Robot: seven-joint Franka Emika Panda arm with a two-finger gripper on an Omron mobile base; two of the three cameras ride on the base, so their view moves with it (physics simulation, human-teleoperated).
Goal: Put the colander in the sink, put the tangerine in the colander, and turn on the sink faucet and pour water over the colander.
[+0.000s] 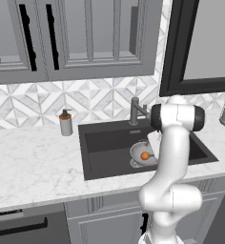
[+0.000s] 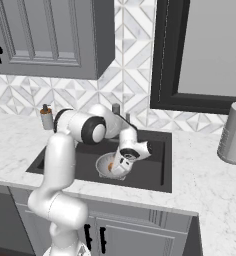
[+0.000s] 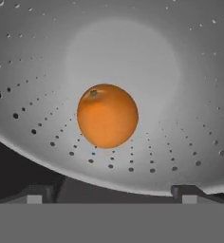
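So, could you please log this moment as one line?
end effector: open, over colander | tangerine: in colander | colander: in sink | faucet: untouched

Arm [image 1: 170,162]: glossy white moulded shell, rounded tubular segments joined by bulbous housings. Joints: dark charcoal round end caps and dark bands at the seams, one cap facing outward on the upper link in both base views. Pincer [image 3: 109,192]: two small dark finger tips [image 3: 34,193], square-edged, each with a pale grey pad face.
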